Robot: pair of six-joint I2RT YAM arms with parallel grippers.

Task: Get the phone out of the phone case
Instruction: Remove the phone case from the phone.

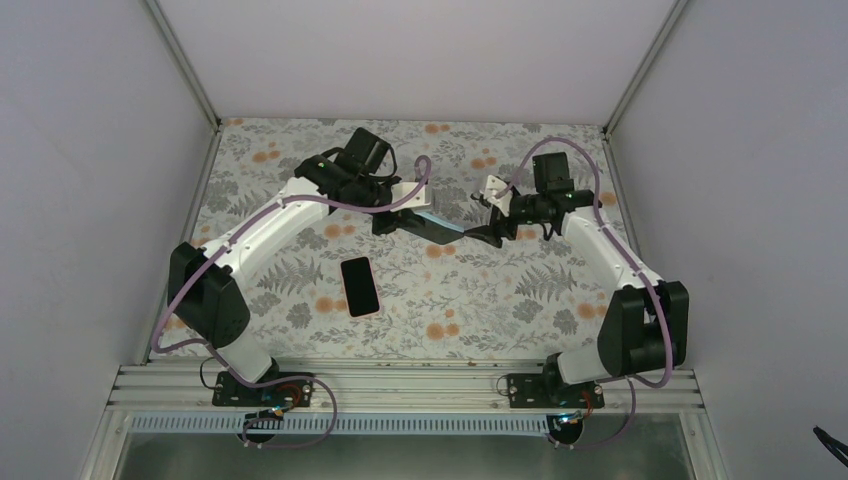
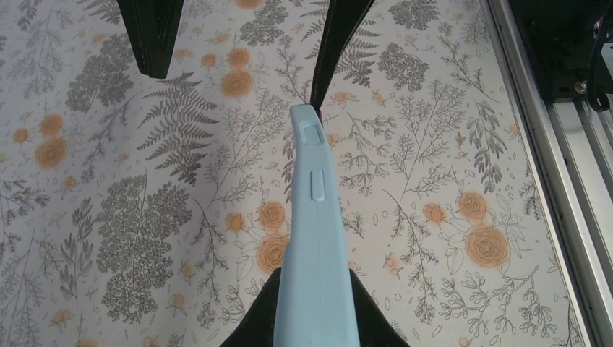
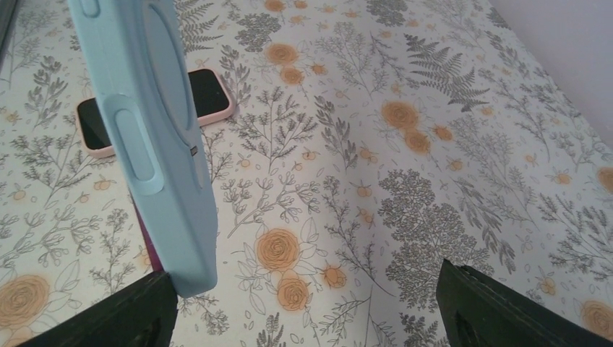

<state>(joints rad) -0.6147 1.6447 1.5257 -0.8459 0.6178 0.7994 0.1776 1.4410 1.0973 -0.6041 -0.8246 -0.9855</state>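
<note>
My left gripper [image 1: 400, 222] is shut on a light-blue phone case [image 1: 443, 224] and holds it edge-up above the floral table. In the left wrist view the case [image 2: 316, 217] runs away from my left gripper [image 2: 316, 322]. The phone [image 1: 360, 286], with a black screen and pink rim, lies flat on the table, apart from the case. It also shows in the right wrist view [image 3: 209, 94], partly behind the case [image 3: 159, 144]. My right gripper [image 1: 492, 232] [image 3: 311, 311] is open. One of its fingers [image 2: 340, 43] touches the case's far end, and the other finger [image 2: 152, 36] stands well clear.
The floral cloth [image 1: 480, 300] covers the table. An aluminium rail [image 1: 400, 385] runs along the near edge and also shows in the left wrist view [image 2: 564, 144]. White walls [image 1: 420, 50] close in the back and both sides.
</note>
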